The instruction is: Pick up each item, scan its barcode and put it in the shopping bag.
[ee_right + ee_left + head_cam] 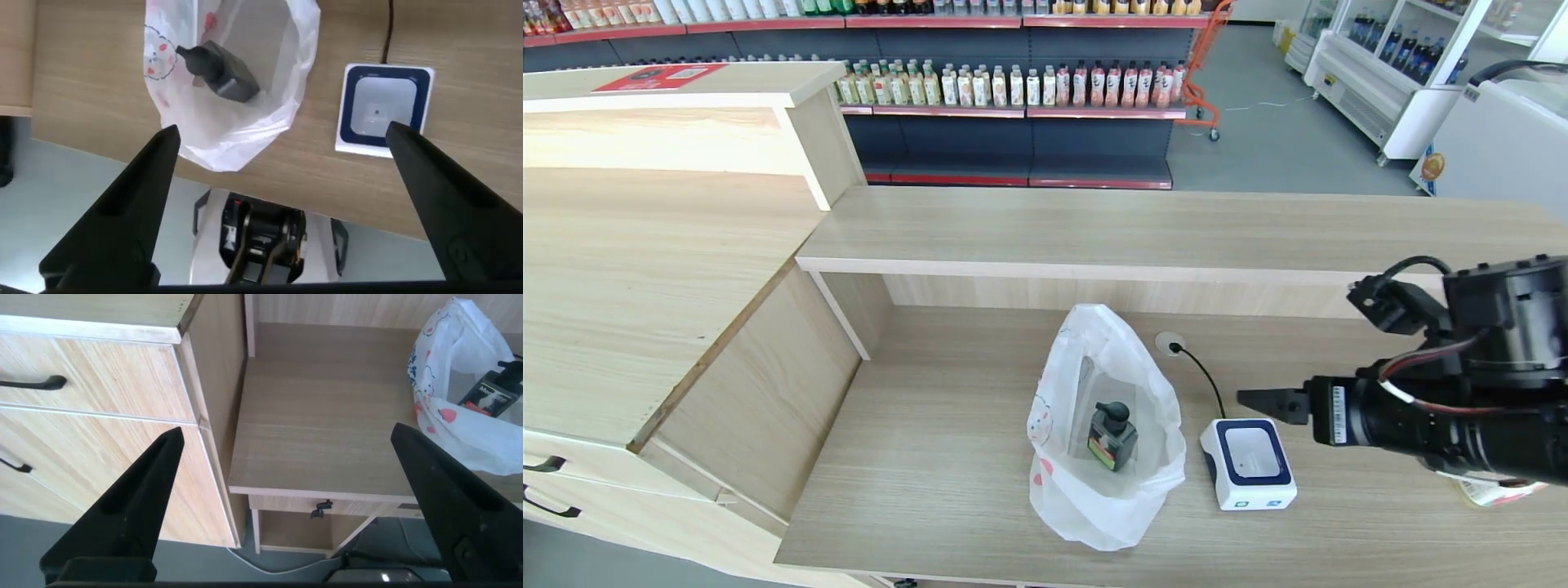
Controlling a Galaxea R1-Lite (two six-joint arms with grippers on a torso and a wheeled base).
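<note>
A white plastic shopping bag (1062, 482) stands open on the lower counter, with a dark pump bottle (1112, 437) inside it. Just to its right lies the white and blue barcode scanner (1250, 463). My right gripper (1274, 404) hovers above the scanner's right side, open and holding nothing. From the right wrist, the bag (237, 135), bottle (225, 73) and scanner (380, 110) lie below the open right gripper (282, 135). My left gripper (288, 433) hangs open and empty off the counter's front left corner, with the bag (458, 420) far off. A labelled item (1494, 490) peeks out under the right arm.
A black cable (1205, 380) runs from the scanner to a grommet (1170, 343) at the back. A raised wooden ledge (1176, 237) walls the counter behind and a tall cabinet with drawers (90, 433) stands to the left. Bare counter (931, 441) lies left of the bag.
</note>
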